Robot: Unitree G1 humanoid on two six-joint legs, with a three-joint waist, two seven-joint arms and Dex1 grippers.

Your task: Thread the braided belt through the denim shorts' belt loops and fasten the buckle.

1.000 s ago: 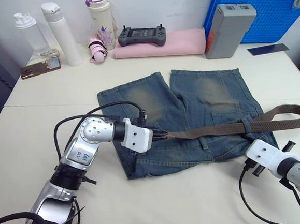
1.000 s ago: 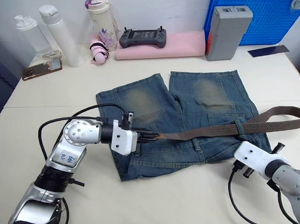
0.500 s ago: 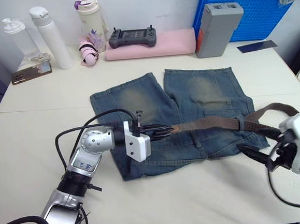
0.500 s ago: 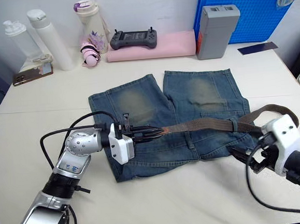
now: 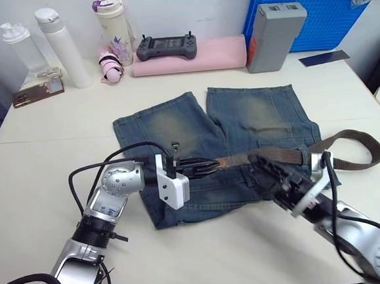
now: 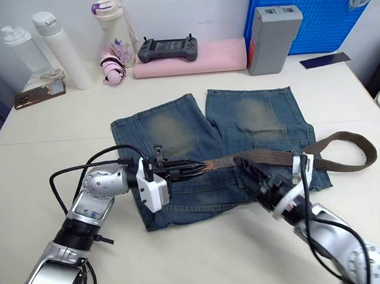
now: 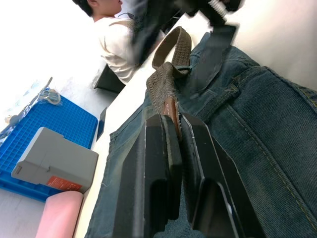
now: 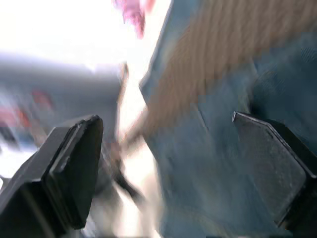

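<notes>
The denim shorts [image 5: 175, 126] lie flat mid-table, waistband toward me. Along that waistband runs the braided belt [image 5: 366, 142], which curls into a loop on the table to the right. My left gripper [image 5: 205, 165] is shut on the belt's leather tip [image 7: 171, 106] over the left half of the waistband. To its right, my right gripper [image 5: 268, 169] is open just above the belt and waistband, its fingers [image 8: 74, 163] spread wide with nothing between them. The buckle is hidden. I can tell the belt loops apart from the waistband.
Along the back edge stand two white bottles [image 5: 57, 40], a tumbler [image 5: 111, 23], a phone [image 5: 38, 91], a controller [image 5: 165, 47] on a pink rolled cloth [image 5: 226, 53], a grey box [image 5: 273, 33] and a blue crate [image 5: 324, 6]. A person [image 7: 111, 29] sits beyond the table.
My right arm has swung in from the table's right edge to the middle of the waistband, and its fingers have opened. The left gripper keeps its hold on the belt tip.
</notes>
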